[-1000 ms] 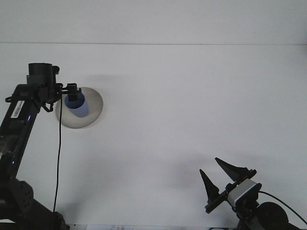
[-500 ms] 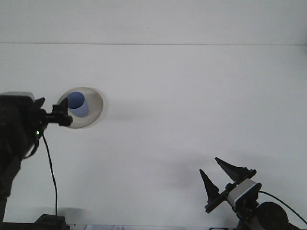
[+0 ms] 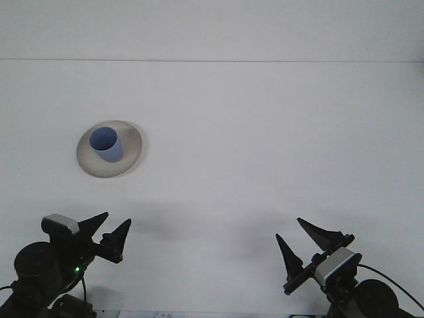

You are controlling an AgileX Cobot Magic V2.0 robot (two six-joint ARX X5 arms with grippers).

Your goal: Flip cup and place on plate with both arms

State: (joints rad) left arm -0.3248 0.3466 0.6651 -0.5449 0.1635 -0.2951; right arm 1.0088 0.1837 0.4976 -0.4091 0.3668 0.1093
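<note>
A blue cup (image 3: 106, 144) stands upright, mouth up, on the pale round plate (image 3: 129, 154) at the left of the white table. My left gripper (image 3: 108, 232) is low at the front left, well in front of the plate, open with nothing between its fingers. At the front right my right gripper (image 3: 303, 242) is also open and empty, far from the cup.
The white table (image 3: 265, 132) stretches back to a far edge where it meets a pale wall. Both arm bases sit at the bottom corners of the view.
My left arm has let go of the cup on the plate and pulled back down to the front left. The right arm has not moved.
</note>
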